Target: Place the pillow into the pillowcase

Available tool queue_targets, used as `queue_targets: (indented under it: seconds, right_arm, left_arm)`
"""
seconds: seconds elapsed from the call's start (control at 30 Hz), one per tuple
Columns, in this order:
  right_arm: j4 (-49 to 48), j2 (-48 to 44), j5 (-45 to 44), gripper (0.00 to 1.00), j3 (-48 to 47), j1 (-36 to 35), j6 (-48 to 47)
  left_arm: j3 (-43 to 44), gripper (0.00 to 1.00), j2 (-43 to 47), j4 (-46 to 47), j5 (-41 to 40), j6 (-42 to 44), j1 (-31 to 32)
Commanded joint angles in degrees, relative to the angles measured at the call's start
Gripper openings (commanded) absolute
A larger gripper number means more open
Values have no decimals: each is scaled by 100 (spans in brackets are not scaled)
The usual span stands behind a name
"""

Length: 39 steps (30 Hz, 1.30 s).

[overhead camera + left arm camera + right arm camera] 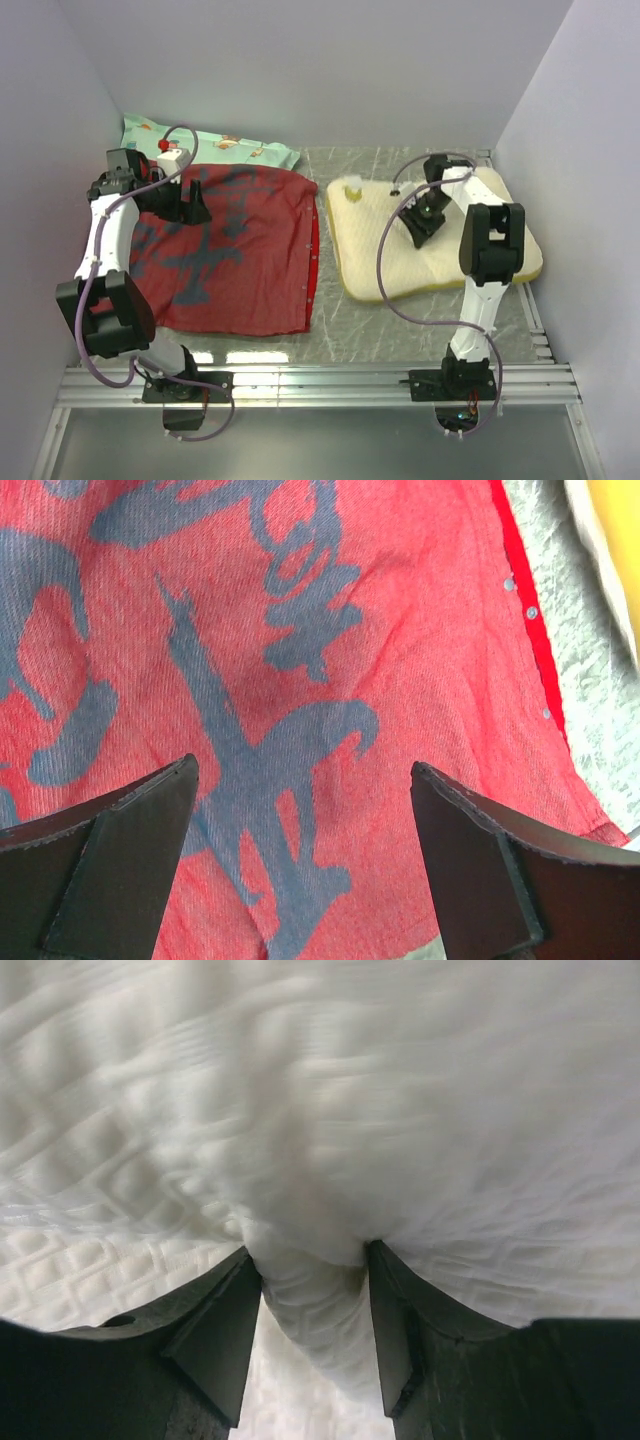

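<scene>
The task is at its very beginning. The large cream-white rectangular pillow (360, 240) of dimpled fabric with a yellow edge band lies flat on the right part of the grey marbled table (340, 330), entirely outside the big red fabric pillowcase (250, 270); the pillowcase lies spread flat on the left part, its dull red side with grey blotches upward; a strip of bare table separates the two. The edge of the pillowcase that carries the small pale buttons (510, 583) is turned toward the pillow; I judge that the opening is there, and it looks flat, not lifted.

The right gripper (313, 1310) is down on the middle of the pillow; its two fingers are partly closed and pinch a raised fold of the white fabric between them. The left gripper (305, 865) hangs above the pillowcase; its fingers stand wide apart and hold nothing; they do not touch the cloth.

Nearly all is left to do: to take the open edge of the pillowcase and spread it, to bring the pillow over, and to push it fully inside. A mint-green pillow with small prints (230, 145) lies behind the pillowcase at the back wall; it has no part in this.
</scene>
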<state>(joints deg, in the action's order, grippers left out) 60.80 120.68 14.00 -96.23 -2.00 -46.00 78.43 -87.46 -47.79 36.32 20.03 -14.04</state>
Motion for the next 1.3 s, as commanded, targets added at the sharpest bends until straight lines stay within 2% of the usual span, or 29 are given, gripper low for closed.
queue_targets:
  seconds: [0.0,0.1,0.17,0.2,0.27,0.37,0.4,0.5,0.53,0.57,0.6,0.63,0.67,0.73,0.83,1.0,1.27]
  right_arm:
    - [1409,-411,1243,52,806,-134,676]
    - [1207,-904,1921,62,852,-204,1328]
    - [988,-1107,1905,75,466,-222,1523]
    - [970,-1248,1818,80,282,-213,1323]
    - [952,-1441,1450,99,-185,-222,876]
    - [733,-1958,1185,100,-91,-257,-354]
    - [636,-2135,1097,100,76,-283,-1088]
    - [188,-2821,1139,100,1016,-476,-2285]
    - [-39,-2979,1218,100,1462,-520,-2482]
    - [-146,-3250,1306,100,1684,-547,-2649]
    - [-234,-3357,1385,100,1895,-608,-2973]
    - [-452,-3463,1456,100,2245,-652,-3072]
    - [-585,-3594,1465,100,2396,-696,-3117]
    - [-831,-3674,1579,100,2643,-749,-3213]
    - [-894,-3614,1702,100,2644,-845,-3179]
    - [-1043,-3253,2168,100,2451,-951,-2916]
    - [-2194,-2551,2388,100,2591,-1267,-2643]
  left_arm:
    - [67,93,37,305,7,-113,138]
    - [76,94,-43,367,16,-184,244]
    - [58,94,-60,367,68,-193,314]
    - [67,95,-95,315,103,-175,419]
    - [67,96,-96,262,270,-131,542]
    - [-38,97,-52,191,674,-140,911]
    - [-178,97,-34,217,780,-210,1208]
    - [-686,98,44,795,1271,-963,1963]
    - [-872,98,80,1459,1368,-1645,2167]
    - [-1056,98,97,1779,1483,-1965,2378]
    - [-1380,97,72,2147,1492,-2447,2815]
    - [-1523,97,19,2464,1519,-3087,3011]
    - [-1611,96,-68,3024,1528,-3354,3204]
    - [-1647,95,-463,3415,1545,-3985,3706]
    - [-1332,92,-1157,4022,1510,-4471,4128]
    - [-314,82,-2345,4102,1422,-4728,4199]
    - [295,80,-3074,3883,1238,-4605,4199]
